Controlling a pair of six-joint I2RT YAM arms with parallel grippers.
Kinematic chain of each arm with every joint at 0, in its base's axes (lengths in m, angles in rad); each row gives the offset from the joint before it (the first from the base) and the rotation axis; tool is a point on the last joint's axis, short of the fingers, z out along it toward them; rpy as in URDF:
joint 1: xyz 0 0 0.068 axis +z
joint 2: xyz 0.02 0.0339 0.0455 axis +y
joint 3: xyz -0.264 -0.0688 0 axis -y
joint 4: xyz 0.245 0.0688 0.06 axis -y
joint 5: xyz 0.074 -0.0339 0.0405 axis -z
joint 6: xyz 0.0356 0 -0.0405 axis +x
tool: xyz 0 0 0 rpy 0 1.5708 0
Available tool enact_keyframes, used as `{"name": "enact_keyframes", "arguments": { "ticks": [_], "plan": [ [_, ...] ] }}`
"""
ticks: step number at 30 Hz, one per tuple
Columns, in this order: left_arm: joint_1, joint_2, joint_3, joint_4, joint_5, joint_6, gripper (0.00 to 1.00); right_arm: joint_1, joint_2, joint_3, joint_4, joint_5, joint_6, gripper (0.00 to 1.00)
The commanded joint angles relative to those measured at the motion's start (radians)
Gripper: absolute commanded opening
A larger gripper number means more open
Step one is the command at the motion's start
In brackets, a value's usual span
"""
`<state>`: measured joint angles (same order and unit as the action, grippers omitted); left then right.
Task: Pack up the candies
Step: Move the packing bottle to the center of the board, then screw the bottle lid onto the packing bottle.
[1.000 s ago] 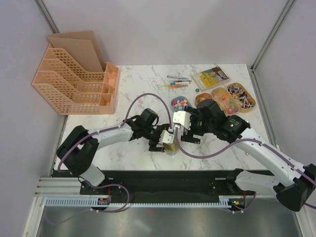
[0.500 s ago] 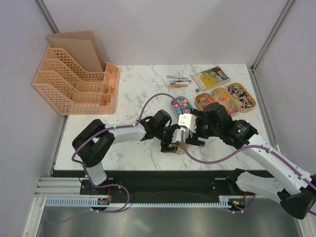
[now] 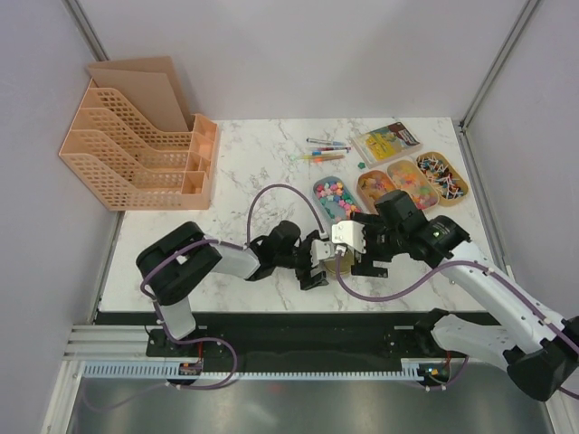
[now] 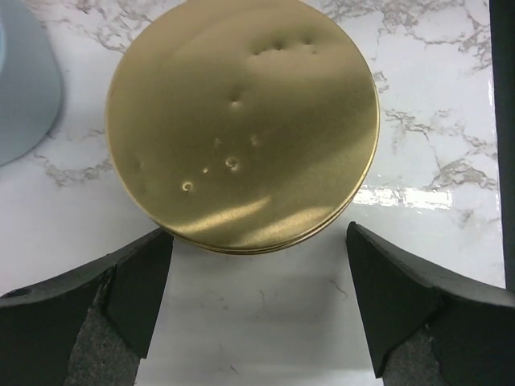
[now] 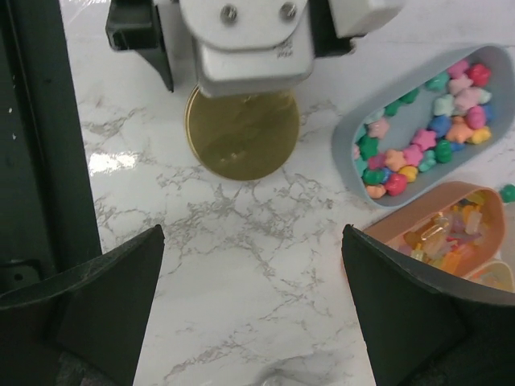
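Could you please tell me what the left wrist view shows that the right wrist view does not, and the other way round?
Left wrist only: the whole top of the round gold metal lid, with its small dents, just ahead of the open left claw. Right wrist only: star-shaped coloured candies in the pale blue oval tray, translucent candies in an orange tray, the open right claw. Both: the lid, the blue tray's edge, the white marble table.
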<state>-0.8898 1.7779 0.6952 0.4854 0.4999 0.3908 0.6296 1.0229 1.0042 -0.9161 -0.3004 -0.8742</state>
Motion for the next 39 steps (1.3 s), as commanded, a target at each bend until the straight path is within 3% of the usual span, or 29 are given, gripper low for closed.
{"name": "enact_keyframes", "arguments": {
  "ticks": [1, 9, 18, 22, 26, 28, 30, 39],
  "plan": [
    [-0.005, 0.040, -0.059, 0.233, -0.066, -0.075, 0.96, -0.040, 0.065, 0.008, -0.092, -0.098, -0.147, 0.98],
    [-0.006, 0.129, -0.106, 0.386, 0.015, -0.113, 0.98, -0.192, 0.244, 0.053, -0.162, -0.187, -0.344, 0.98],
    [-0.024, 0.268, -0.102, 0.610, 0.026, -0.145, 0.97, -0.203, 0.472, 0.166, -0.322, -0.256, -0.474, 0.98],
    [-0.029, 0.342, -0.086, 0.677, 0.026, -0.171, 0.96, -0.203, 0.496, 0.143, -0.320, -0.259, -0.505, 0.98],
    [-0.029, 0.353, -0.085, 0.685, 0.019, -0.176, 0.77, -0.203, 0.506, 0.145, -0.319, -0.264, -0.516, 0.98],
    [-0.029, 0.348, -0.091, 0.685, 0.017, -0.175, 0.53, -0.203, 0.517, 0.163, -0.319, -0.264, -0.519, 0.98],
    [-0.029, 0.345, -0.097, 0.668, 0.019, -0.167, 0.41, -0.203, 0.529, 0.180, -0.313, -0.267, -0.520, 0.98],
    [-0.029, 0.347, -0.086, 0.608, 0.035, -0.138, 0.36, -0.200, 0.625, 0.269, -0.282, -0.286, -0.479, 0.98]
  ]
}}
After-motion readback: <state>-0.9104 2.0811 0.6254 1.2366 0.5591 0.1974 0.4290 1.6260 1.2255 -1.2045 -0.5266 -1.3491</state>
